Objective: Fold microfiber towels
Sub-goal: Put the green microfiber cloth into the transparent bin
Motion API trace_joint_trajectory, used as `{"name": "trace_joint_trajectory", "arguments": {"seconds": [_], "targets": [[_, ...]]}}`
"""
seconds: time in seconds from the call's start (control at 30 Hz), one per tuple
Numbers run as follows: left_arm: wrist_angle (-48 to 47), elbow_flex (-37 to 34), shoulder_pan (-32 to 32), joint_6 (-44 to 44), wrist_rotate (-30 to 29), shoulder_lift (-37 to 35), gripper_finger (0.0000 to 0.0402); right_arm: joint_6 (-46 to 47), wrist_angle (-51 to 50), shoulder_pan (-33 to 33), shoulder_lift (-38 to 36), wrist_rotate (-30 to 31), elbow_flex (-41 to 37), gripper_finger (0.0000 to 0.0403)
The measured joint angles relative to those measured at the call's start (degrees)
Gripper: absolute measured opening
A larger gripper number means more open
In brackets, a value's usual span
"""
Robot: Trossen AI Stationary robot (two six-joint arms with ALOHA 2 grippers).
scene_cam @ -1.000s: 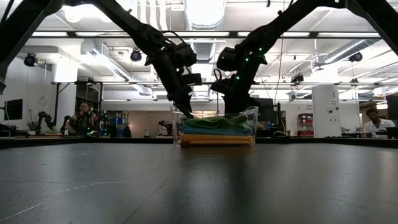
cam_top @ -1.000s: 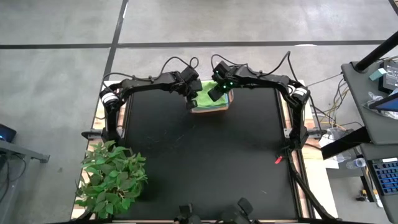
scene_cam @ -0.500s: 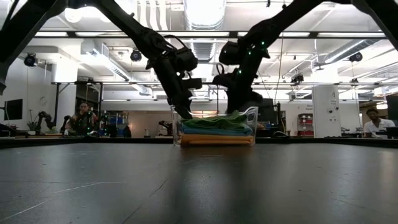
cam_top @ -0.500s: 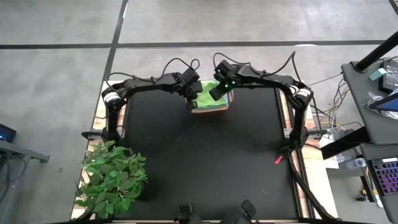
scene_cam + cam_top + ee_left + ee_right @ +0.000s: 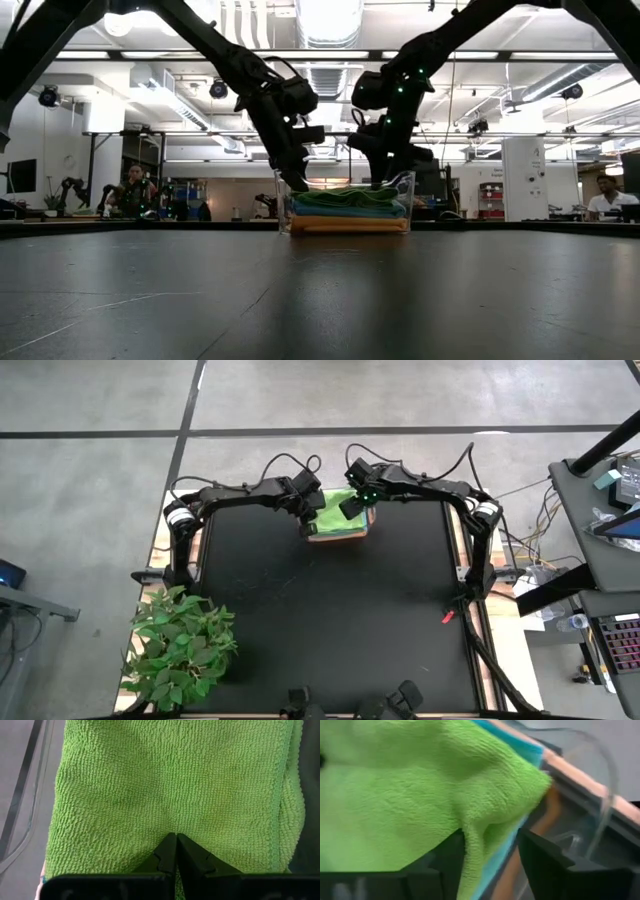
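A clear bin [image 5: 338, 532] at the table's far middle holds a stack of folded towels. The lime green towel [image 5: 165, 785] lies on top, with teal [image 5: 345, 210] and orange [image 5: 345, 226] layers under it. My left gripper [image 5: 176, 837] is shut, its tips on the green towel near the bin's left side [image 5: 300, 185]. My right gripper [image 5: 490, 842] is open over the stack's right part [image 5: 392, 180]. A raised fold of the green towel [image 5: 480, 827] stands between its fingers. My left gripper presses its shut fingertips down on the green towel's top face [image 5: 175, 826], slanting down from the table's left. A faint crease runs from the tips, and the towel lies flat on the stack. My right gripper: I cannot tell whether its fingers touch the fold between them.
A leafy green plant [image 5: 180, 650] stands at the near left corner. A small red thing [image 5: 448, 616] lies by the right edge. The dark tabletop [image 5: 330, 620] in front of the bin is bare. People [image 5: 130, 190] sit in the room behind the table.
My right gripper has risen a little out of the bin, drawing the green towel's right part up with it. It has then opened and let go, and that part has sunk back onto the stack. The left gripper has stayed on the towel.
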Motion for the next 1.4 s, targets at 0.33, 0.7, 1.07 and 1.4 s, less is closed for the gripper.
{"name": "trace_joint_trajectory", "arguments": {"seconds": [0.33,0.7,1.07,1.4], "targets": [[0.1,0.0,0.0,0.0,0.0,0.0,0.0000,1.0,1.0,0.0,0.0,1.4,-0.2,0.0214],[0.6,0.0,0.0,0.0,0.0,0.0,0.0000,0.2,2.2,0.3,3.6,-0.7,0.0,0.0215],[0.1,0.0,0.0,0.0,0.0,0.0,0.0000,1.2,-1.6,0.4,3.5,-0.7,4.1,0.0209],[0.2,-0.1,0.0,1.1,0.0,0.0,0.0000,4.0,-6.4,1.5,3.6,3.8,4.5,0.0208]]}}
